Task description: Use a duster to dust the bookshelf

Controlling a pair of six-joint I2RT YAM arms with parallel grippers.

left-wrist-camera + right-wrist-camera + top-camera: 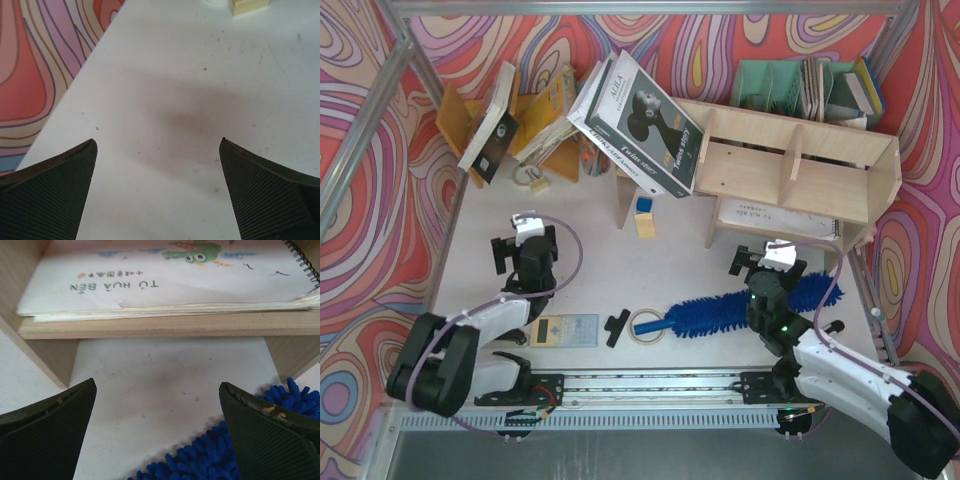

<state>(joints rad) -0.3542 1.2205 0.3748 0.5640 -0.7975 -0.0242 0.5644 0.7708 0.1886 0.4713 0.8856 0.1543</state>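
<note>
One smooth white table [670,255] carries everything. At the far right stands the bookshelf [790,165], a boxy unit of pale bare plywood. Flat upright dividers form open compartments above, and there is a lower tier on legs. A spiral-bound paper booklet [165,275] lies flat on that lower tier.

Just on the near side of the bookshelf, the duster [705,315] lies flat on the table. It is a long, bright blue strip of soft, shaggy strands. Its long axis runs left to right, with the right end angled slightly farther away. The right arm crosses over it, and its thin blue handle shows at the left end.

The right hand [157,385] hangs over the duster, its ribbed black fingers spread wide and holding nothing, facing the gap under the lower tier. The left hand [157,142] is likewise spread wide and empty over bare table at the left. A small tape ring [648,325] sits just beside the duster's left tip.
</note>
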